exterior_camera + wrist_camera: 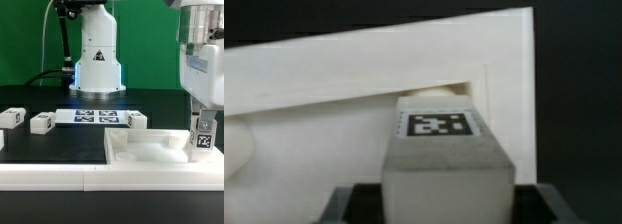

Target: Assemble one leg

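The pincer (203,132) comes down at the near right corner of the surface (60,145), clenched on the leg (203,140), a small white post whose tag faces the exterior camera; the wrist view shows the same leg (445,150) held between the dark fingers (358,203), its far end pressed close into a corner of the tabletop piece (331,80), though whether it is seated in a socket there I cannot tell. Judged from its look, the leg is hard moulded plastic: light, stiff, not fragile, but smooth enough to slip or twist, so the flat side faces near the middle of its length are the sensible place to grip, leaving the end free for mating. Beneath it, the tabletop piece (150,147) lies flat along the near edge of the surface, one of it. Farther back, toward the exterior view's left edge, sit two more small tagged blocks (13,117), probably legs, and a third (133,120) sits just behind the tabletop piece, making four legs in all by my count. Behind them lies one marker board (92,116), then the arm's base (97,65) at the far edge.
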Robot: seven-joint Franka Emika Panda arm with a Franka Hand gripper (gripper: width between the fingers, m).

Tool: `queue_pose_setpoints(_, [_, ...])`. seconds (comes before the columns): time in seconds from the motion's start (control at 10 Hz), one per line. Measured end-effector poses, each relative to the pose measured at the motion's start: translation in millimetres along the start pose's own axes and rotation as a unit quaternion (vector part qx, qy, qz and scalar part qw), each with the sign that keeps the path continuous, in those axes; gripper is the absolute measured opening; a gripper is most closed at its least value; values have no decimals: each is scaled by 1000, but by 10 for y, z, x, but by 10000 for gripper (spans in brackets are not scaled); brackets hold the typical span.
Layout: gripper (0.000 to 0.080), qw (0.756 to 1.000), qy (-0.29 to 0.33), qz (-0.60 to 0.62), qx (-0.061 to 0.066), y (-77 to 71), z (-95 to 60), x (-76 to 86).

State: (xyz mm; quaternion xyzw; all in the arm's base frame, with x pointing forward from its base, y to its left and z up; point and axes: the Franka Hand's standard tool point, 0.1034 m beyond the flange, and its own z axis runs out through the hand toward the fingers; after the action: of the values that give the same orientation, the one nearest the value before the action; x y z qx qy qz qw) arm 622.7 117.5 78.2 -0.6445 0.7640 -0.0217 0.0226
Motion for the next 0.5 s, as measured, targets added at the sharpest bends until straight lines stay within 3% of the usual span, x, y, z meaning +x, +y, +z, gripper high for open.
queue_pose_setpoints(0.4, [291, 999, -2, 32, -1, 1, 5, 4])
queue_pose_setpoints(0.5, [448, 1000, -2, 31, -1, 3, 7, 2])
